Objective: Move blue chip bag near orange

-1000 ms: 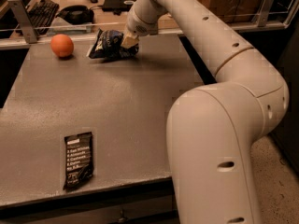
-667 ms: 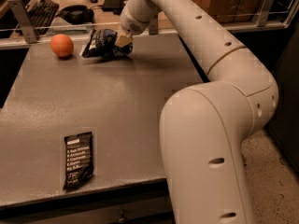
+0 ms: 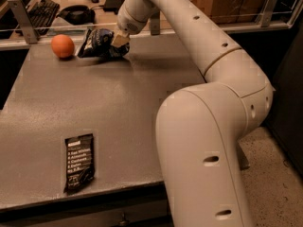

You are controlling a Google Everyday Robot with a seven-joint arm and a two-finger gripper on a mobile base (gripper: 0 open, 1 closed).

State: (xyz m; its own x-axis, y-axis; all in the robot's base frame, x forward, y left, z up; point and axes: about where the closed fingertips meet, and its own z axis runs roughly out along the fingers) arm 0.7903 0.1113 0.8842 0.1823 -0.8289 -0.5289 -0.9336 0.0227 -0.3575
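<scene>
The blue chip bag (image 3: 99, 44), crumpled navy foil with white lettering, sits at the far left of the grey table (image 3: 118, 103), just right of the orange (image 3: 62, 46), with a small gap between them. My gripper (image 3: 118, 40) is at the bag's right end and is opening to let go of the bag, which looks slightly lifted or tilted. The white arm reaches in from the right foreground and hides part of the table's right side.
A flat black bar wrapper (image 3: 78, 161) with white text lies near the table's front left edge. Behind the table runs a metal rail (image 3: 23, 22), with a keyboard (image 3: 38, 11) and a dark object (image 3: 75, 14) on a desk beyond.
The gripper has carried the blue chip bag leftward, closer to the orange. The orange and the black wrapper have not moved.
</scene>
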